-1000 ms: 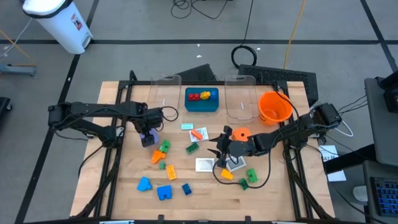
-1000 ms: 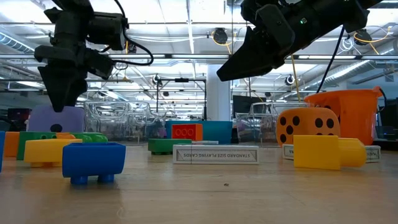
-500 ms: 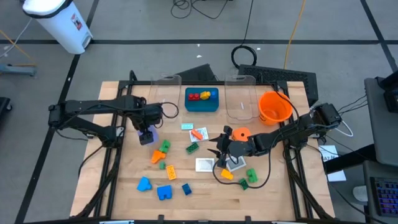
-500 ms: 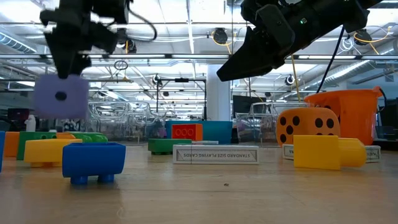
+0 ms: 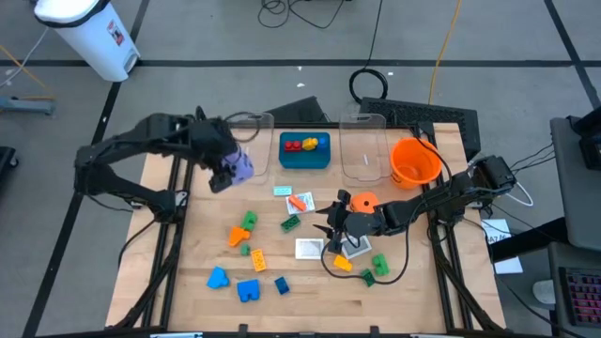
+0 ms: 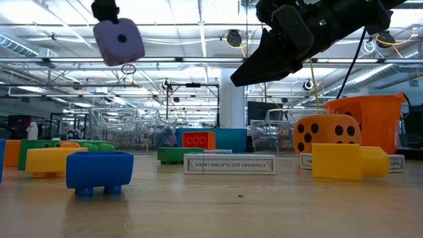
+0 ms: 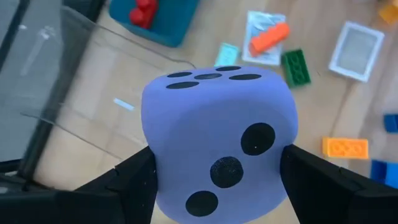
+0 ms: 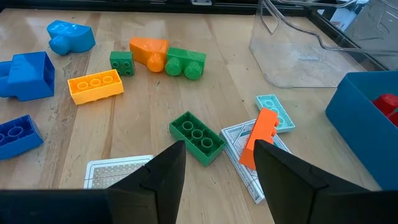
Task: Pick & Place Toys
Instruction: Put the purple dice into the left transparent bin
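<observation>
The left gripper (image 5: 228, 172) is clamped on the purple die (image 5: 240, 167), one dark finger (image 7: 127, 180) on each side of it, and it holds the die high above the table (image 5: 188, 272), at the far left part, just beside the left clear bin (image 5: 246, 141). In the low view the purple die (image 6: 119, 41) hangs well above all other toys. The right gripper (image 5: 331, 225) hovers over the middle of the table with its fingers (image 8: 165, 171) apart and nothing between them; below it lie a dark green brick (image 8: 197, 137), an orange brick (image 8: 260, 138) resting on a white picture card (image 8: 245, 152), and a small teal card (image 8: 276, 112). The orange die (image 5: 362, 201) stands near the right gripper, toward the orange bowl (image 5: 414, 161). On the near left part of the table the other toys are spread: a yellow-orange brick (image 8: 95, 86), blue bricks (image 5: 248, 289), a green brick (image 8: 185, 63) touching an orange piece (image 8: 149, 50). The teal tray (image 5: 304, 156) at the far edge, between the two clear bins, holds red (image 5: 293, 145) and yellow (image 5: 311, 145) pieces.
</observation>
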Controlling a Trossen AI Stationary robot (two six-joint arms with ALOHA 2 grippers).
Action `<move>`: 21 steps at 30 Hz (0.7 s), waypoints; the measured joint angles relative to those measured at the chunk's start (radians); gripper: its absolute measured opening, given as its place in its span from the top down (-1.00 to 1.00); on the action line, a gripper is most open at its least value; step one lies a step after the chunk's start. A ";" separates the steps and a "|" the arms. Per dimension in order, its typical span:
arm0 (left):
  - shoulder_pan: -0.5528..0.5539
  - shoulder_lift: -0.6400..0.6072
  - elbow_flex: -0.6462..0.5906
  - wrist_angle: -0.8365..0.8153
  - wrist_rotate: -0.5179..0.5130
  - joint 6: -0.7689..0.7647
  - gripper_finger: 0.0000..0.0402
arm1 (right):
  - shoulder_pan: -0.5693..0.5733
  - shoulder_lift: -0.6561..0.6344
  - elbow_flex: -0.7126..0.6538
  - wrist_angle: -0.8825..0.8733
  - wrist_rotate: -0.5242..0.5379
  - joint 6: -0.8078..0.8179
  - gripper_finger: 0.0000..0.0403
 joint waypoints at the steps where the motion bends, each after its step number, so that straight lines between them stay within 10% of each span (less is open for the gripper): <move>1: 0.020 0.010 0.014 0.000 -0.001 0.010 -0.42 | 0.000 0.000 0.000 0.000 0.000 0.000 0.08; 21: 0.387 0.380 0.040 0.087 0.089 0.385 -0.46 | 0.000 0.000 0.000 0.015 0.000 0.000 0.08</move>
